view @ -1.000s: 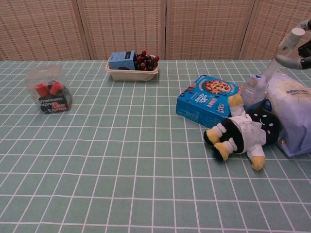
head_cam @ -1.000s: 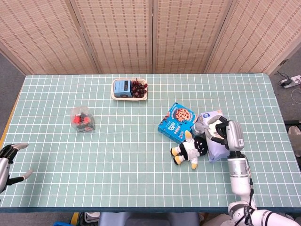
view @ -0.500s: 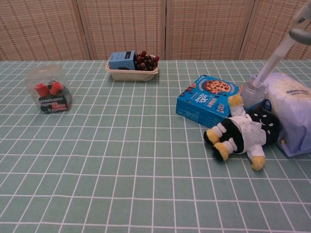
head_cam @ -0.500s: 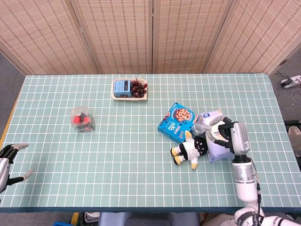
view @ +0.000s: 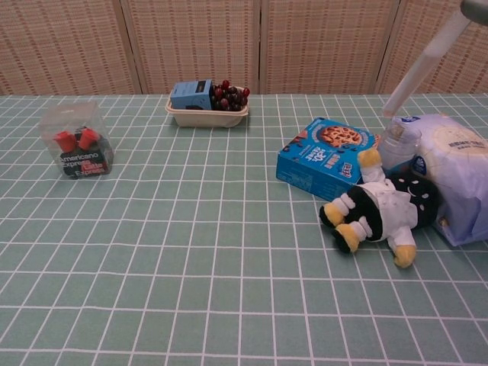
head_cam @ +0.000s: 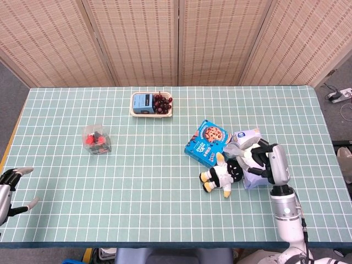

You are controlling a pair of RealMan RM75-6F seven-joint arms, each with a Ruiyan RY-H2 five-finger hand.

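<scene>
My right hand [head_cam: 257, 158] hovers over a pale plastic bag [head_cam: 246, 135] and the black-and-white plush toy [head_cam: 222, 175]; it holds a long whitish stick. In the chest view the stick shows, slanting down from the top right towards a small clear bottle [view: 398, 142]. That bottle stands between the blue cookie box [view: 326, 156] and the bag [view: 457, 171]. The plush toy [view: 380, 210] lies against the box [head_cam: 208, 142]. At the table's near left edge, my left hand [head_cam: 12, 190] hangs open, far from everything.
A clear cube of red and black capsules [head_cam: 97, 139] [view: 76, 149] sits at mid left. A cream tray [head_cam: 151, 114] [view: 206, 118] at the back holds a blue carton and dark grapes. Folding screens stand behind the table.
My right hand has lifted away from the bottle and drawn slightly back; in the chest view it rose until only the held stick and a fingertip remain in frame. The left hand has not moved.
</scene>
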